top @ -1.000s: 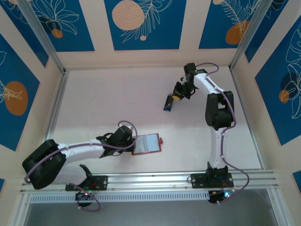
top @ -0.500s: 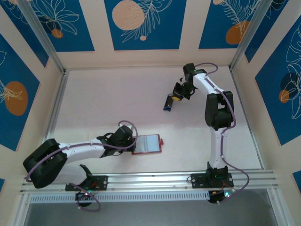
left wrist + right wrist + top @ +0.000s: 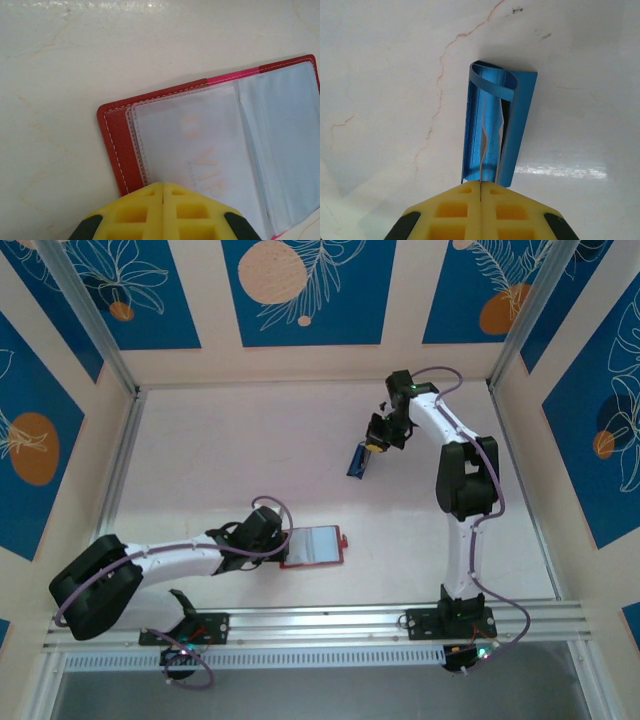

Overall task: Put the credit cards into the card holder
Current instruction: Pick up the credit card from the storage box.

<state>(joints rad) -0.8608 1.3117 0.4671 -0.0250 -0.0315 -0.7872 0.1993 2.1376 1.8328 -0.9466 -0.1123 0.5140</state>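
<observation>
The holder [image 3: 312,546] lies open and flat on the table [image 3: 220,460], close to the arm bases and a little left of centre, its clear pockets facing up and its snap tab on the right edge; the left gripper [image 3: 283,544] sits at the holder's left edge, reaching in from the left; in the left wrist view the holder [image 3: 116,150] spreads away from the left gripper [image 3: 163,186], red border nearest, pale pockets beyond; the yellow pads [image 3: 135,212] are pressed together with only a thin seam between them, their tips over the holder's near border; whether they pinch anything there or merely rest on it I cannot tell.

Farther back and to the right, well apart from the holder, the cards [image 3: 357,460] are at the tip of the right gripper [image 3: 372,447], which points down and left at them; in the right wrist view the right gripper [image 3: 480,186] is closed tight on the near end of the cards [image 3: 519,125]; the cards' thin edges show inside an open blue case that runs straight away from the pads, with a band looped across its far end above the white veined table.
</observation>
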